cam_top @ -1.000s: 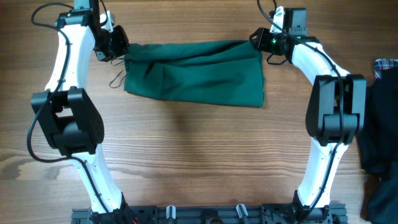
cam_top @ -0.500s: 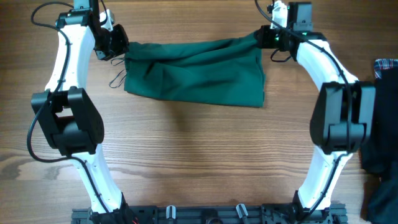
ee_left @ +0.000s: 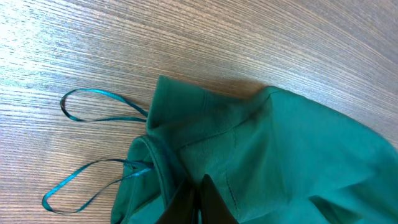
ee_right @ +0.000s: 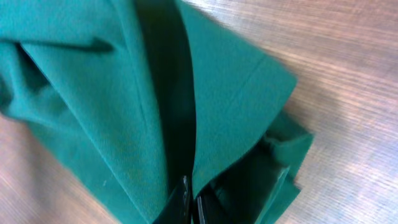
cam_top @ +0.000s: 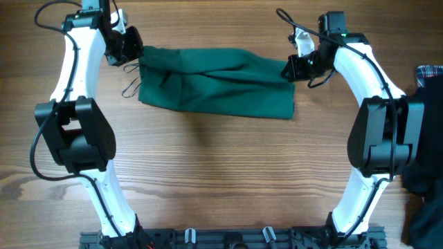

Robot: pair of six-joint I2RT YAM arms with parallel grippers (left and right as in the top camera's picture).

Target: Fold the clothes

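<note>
The dark green clothes [cam_top: 214,90] lie as a wide band across the far part of the wooden table, with thin cord loops [cam_top: 130,88] at the left edge. My left gripper [cam_top: 136,55] is shut on the garment's far left corner; in the left wrist view its dark fingers [ee_left: 208,202] pinch the green fabric [ee_left: 280,149] beside the cord loops [ee_left: 93,112]. My right gripper [cam_top: 291,68] is shut on the far right corner, lifted and carried toward the front. In the right wrist view the fabric [ee_right: 93,81] hangs in folds from the closed fingertips [ee_right: 186,202].
A black garment [cam_top: 423,138] and a blue-red plaid cloth [cam_top: 429,75] lie at the right edge of the table. Both arm bases [cam_top: 228,238] stand along the front edge. Bare wood fills the middle and front.
My right gripper closed on the garment's far right corner, lifted it and pulled it toward the front, drawing the top edge down. The left arm stayed still.
</note>
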